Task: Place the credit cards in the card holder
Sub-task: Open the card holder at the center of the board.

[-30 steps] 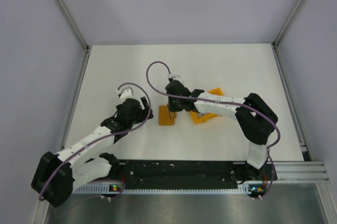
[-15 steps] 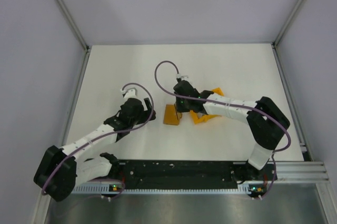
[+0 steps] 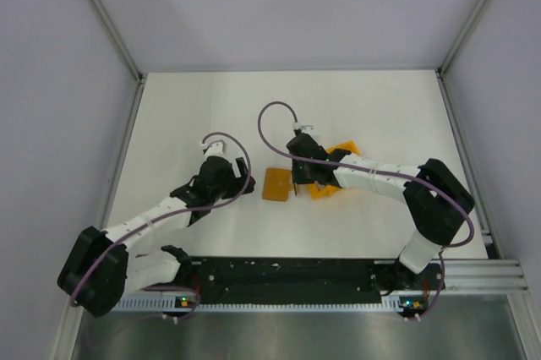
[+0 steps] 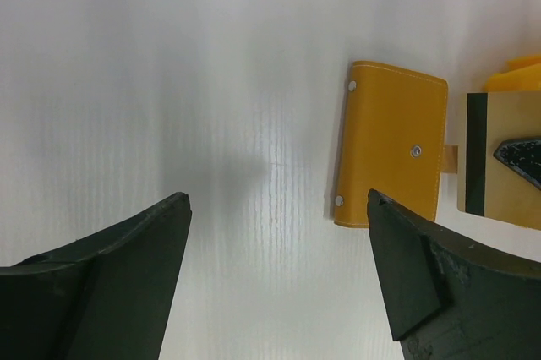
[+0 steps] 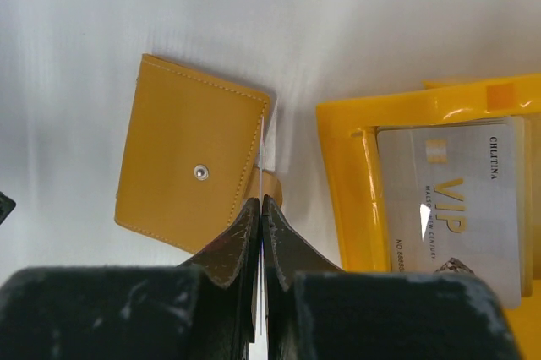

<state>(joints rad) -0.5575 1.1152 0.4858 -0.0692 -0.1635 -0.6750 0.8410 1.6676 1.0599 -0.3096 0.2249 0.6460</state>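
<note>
Fingers of the left arm point(image 4: 127, 275): spread wide with nothing between them, hanging over a bare patch of the surface, left of the card holder and apart from it.
Surface point(image 3: 186, 115): white and matte, carrying the card holder and the tray near its middle.
Card holder point(image 4: 385, 136): orange, folded shut with its snap unfastened, lying flat between the two arms. A small tan tab pokes out from its right edge.
Held card point(image 4: 499, 195): pinched between the right arm's fingers and standing on edge. The right wrist view shows it only as a thin pale line, while the left wrist view shows a tan face with a dark stripe down one side. It is just beside the card holder's right edge, above the tan tab; whether it touches the holder cannot be told.
Fingers of the right arm point(image 5: 228, 242): pressed tight together on the held card, pointing down at the gap between the card holder and the tray.
Tray point(image 5: 347, 182): glossy yellow plastic, just right of the card holder with a strip of white surface between them.
Grey card point(image 5: 448, 208): silvery, printed with "VIP" in gold, lying flat and face up inside the tray, not in the card holder.
</note>
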